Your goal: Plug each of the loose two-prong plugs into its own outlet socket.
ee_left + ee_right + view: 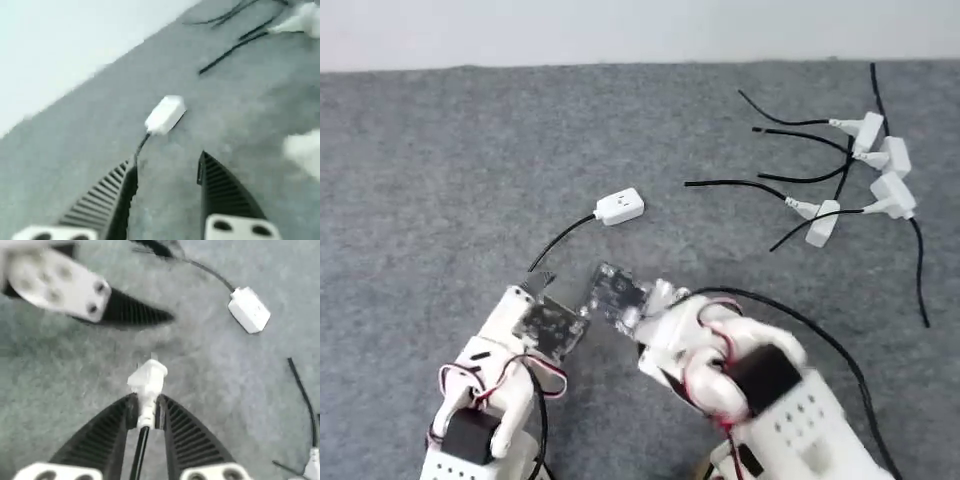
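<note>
A two-prong plug [148, 380] is gripped by the closed right gripper [146, 415] near the front edge of the surface [440, 150]. The left gripper [167, 172] is held open, empty. The outlet socket [620, 207] is laid near the surface's middle.

High view: fixed overhead, set well back, looking down on the grey table [420, 150]. Left and right wrist views: low, close, facing forward across the table. Shared by all: white socket [619, 207] [166, 114] [249, 309].
</note>
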Tool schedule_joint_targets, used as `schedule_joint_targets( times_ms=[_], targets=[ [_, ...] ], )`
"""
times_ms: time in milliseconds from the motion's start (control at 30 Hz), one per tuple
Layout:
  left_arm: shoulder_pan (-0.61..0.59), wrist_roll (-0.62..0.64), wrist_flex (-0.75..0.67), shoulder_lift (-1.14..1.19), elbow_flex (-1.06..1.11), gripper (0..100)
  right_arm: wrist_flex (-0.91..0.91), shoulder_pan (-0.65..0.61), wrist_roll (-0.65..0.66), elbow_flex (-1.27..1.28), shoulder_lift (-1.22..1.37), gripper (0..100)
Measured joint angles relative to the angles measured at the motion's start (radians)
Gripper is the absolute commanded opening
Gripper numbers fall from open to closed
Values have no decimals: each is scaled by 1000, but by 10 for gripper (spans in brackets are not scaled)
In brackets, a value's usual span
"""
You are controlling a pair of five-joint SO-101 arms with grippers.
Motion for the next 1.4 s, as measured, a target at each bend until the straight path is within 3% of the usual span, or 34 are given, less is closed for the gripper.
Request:
schedule_joint_targets(
  times_ms=[433, 700, 1000, 1167, 1400],
  targets=[
    [-104, 51, -49, 0, -2, 200, -57, 52, 2, -368, 477, 10],
    [-137, 72, -75, 0, 8, 200, 78, 101, 60, -781, 816, 10],
    [-143, 77, -84, 0, 8, 200, 393, 239, 245, -1470, 1338, 10],
    [-143, 77, -84, 0, 8, 200, 417, 282, 281, -1809, 1577, 10],
    [-143, 77, -84, 0, 8, 200, 419, 281, 304, -1884, 1697, 10]
  ],
)
